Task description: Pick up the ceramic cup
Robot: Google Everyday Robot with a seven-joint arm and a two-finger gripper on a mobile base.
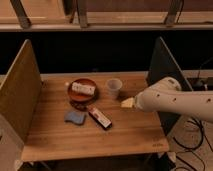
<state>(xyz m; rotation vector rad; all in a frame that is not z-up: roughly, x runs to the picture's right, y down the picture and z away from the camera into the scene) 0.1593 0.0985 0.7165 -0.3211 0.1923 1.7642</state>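
Note:
The ceramic cup (114, 88) is small, pale and tapered, and stands upright on the wooden table (130, 131) just right of the brown dish (80, 96). My white arm reaches in from the right. My gripper (128, 103) is at its pale tip, high over the table, a short way right of and in front of the cup and apart from it.
The reddish-brown dish holds a white packet (83, 89). A blue sponge (75, 117) and a red-and-white bar (100, 118) lie in front of the dish. Upright panels stand at the table's left (20, 90) and right (162, 65) sides. Cables lie on the floor at right.

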